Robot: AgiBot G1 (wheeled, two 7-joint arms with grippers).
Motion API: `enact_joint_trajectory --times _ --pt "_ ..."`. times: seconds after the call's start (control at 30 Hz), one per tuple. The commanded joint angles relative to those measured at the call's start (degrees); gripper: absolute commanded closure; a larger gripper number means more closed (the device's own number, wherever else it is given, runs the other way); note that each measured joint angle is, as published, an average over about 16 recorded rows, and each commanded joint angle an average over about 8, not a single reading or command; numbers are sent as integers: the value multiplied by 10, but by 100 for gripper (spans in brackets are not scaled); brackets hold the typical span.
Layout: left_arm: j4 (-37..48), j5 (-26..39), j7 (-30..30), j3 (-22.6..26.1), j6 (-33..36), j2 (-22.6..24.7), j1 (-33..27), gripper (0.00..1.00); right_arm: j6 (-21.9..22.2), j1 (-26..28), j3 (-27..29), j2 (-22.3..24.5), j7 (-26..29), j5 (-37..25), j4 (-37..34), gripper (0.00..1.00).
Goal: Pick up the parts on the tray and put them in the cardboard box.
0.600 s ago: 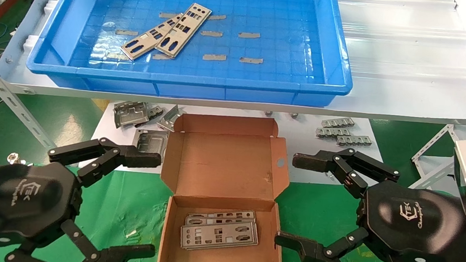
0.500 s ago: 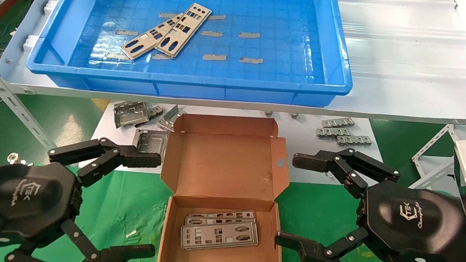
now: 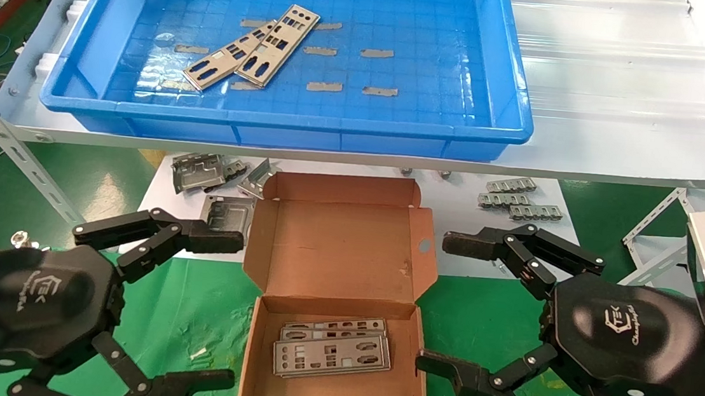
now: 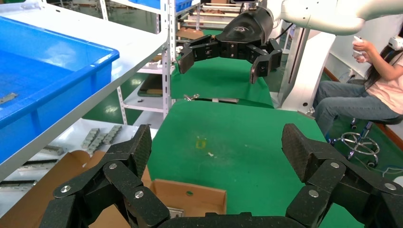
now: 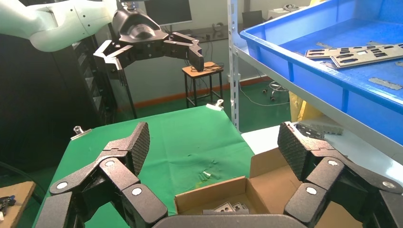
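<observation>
At the bottom centre of the head view, the cardboard box (image 3: 341,324) sits open on the green table (image 3: 189,311), its lid (image 3: 338,248) laid back toward the upper part of the frame and a round hole in the right side flap. Inside its base lie stacked punched metal plates (image 3: 331,349), flat against the floor, filling the upper half and leaving bare cardboard below them. Flanking the box, the left gripper (image 3: 225,305) hangs at lower left and the right gripper (image 3: 445,305) at lower right, each with fingers spread wide and holding nothing; green cloth shows between each gripper and the box walls. On either side of the lid, on a white sheet (image 3: 454,200), bent grey brackets (image 3: 201,172) lie at left and smaller ones (image 3: 515,196) at right. Higher up, on a white shelf (image 3: 624,88), the blue tray (image 3: 295,123) spans the upper left and centre. Two plates (image 3: 254,46) lie overlapped and slanted on its grid floor, left of centre, with grey tape strips (image 3: 351,70) scattered around them and much of the floor bare to the right.
</observation>
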Motion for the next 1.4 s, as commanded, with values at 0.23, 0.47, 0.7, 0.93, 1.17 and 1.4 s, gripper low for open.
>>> enact_joint_trajectory --times 0.23,0.47,0.7,0.93,1.17,1.4 --pt "0 0 0 0 0 0 0 0 0 0 0 0 0 0 0 0" --pt "0 0 0 0 0 0 0 0 0 0 0 0 0 0 0 0" --pt "0 0 0 0 0 0 0 0 0 0 0 0 0 0 0 25" --pt "0 0 0 0 0 0 0 0 0 0 0 0 0 0 0 88" --pt "0 0 0 0 0 0 0 0 0 0 0 0 0 0 0 0" --pt "0 0 0 0 0 0 0 0 0 0 0 0 0 0 0 0"
